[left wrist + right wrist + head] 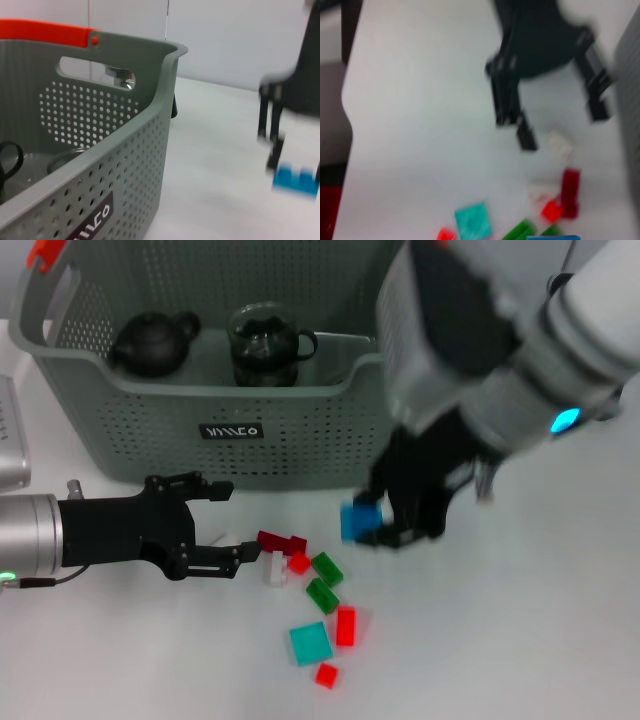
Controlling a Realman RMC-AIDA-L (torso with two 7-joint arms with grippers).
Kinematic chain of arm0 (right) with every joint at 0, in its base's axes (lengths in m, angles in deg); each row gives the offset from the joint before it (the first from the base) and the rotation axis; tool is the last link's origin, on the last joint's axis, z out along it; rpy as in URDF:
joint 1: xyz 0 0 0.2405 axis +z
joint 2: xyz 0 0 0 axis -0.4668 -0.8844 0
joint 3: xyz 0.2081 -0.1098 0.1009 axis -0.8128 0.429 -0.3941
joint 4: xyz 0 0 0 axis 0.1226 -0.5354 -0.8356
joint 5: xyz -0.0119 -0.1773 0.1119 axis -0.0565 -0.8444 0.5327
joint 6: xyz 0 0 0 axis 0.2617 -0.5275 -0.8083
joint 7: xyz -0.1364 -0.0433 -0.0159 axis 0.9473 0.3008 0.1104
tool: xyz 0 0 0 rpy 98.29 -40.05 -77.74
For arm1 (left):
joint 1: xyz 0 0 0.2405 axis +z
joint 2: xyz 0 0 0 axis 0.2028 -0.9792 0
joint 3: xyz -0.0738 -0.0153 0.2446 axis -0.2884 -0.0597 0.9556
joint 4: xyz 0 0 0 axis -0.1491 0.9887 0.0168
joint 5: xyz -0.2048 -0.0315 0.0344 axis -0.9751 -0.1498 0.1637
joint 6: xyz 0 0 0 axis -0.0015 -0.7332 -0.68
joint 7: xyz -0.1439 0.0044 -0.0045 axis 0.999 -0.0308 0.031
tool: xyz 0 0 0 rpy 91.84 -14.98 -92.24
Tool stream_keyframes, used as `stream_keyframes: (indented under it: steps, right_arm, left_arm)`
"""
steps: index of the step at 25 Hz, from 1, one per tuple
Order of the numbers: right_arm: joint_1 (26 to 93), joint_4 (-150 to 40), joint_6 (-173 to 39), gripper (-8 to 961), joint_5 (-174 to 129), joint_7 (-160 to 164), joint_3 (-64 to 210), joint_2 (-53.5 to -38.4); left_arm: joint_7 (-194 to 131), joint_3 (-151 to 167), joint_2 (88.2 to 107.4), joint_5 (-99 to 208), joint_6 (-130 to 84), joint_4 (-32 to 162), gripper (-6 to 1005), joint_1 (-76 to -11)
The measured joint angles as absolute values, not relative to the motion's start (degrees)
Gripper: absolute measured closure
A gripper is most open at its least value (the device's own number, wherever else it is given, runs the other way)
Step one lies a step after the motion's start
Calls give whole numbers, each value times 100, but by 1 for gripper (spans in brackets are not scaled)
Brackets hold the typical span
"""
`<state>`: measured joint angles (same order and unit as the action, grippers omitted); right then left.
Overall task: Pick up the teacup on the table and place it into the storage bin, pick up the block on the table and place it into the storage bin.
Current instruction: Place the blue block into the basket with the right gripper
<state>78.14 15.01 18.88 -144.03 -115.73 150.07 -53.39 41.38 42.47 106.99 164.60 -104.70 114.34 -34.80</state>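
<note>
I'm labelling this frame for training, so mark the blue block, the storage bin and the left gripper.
blue block (pixel 358 521): head view, its visible top face, between the right gripper's fingers.
storage bin (pixel 300 425): head view, perforated front wall.
left gripper (pixel 232 520): head view, midway between its open fingertips.

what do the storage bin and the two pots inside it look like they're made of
The storage bin looks like moulded grey plastic, matte, with punched holes. The dark teapot seems to be unglazed clay or ceramic, with a dull sheen. The other pot looks like dark-tinted glass, glossy and see-through.
</note>
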Motion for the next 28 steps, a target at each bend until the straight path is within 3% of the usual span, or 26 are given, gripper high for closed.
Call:
stream_keyframes:
  steps: [6,11,28]
  right_arm:
    - [8062,2898,2546,529,-14342,-11781,13913,-5340]
    - [8451,2988,2149,529,-14356,-11755,13424,-5344]
    - [9365,-661,-2400,530,-14734,-11504,13939,-5359]
  left_arm:
    - [4136,4238,10695,16509,-10472,11446,123,-3484]
    - [4134,4238,10697,16513,-10471,11447,123,-3489]
    - [4116,4237,10688,16512,-10471,11481,123,-3519]
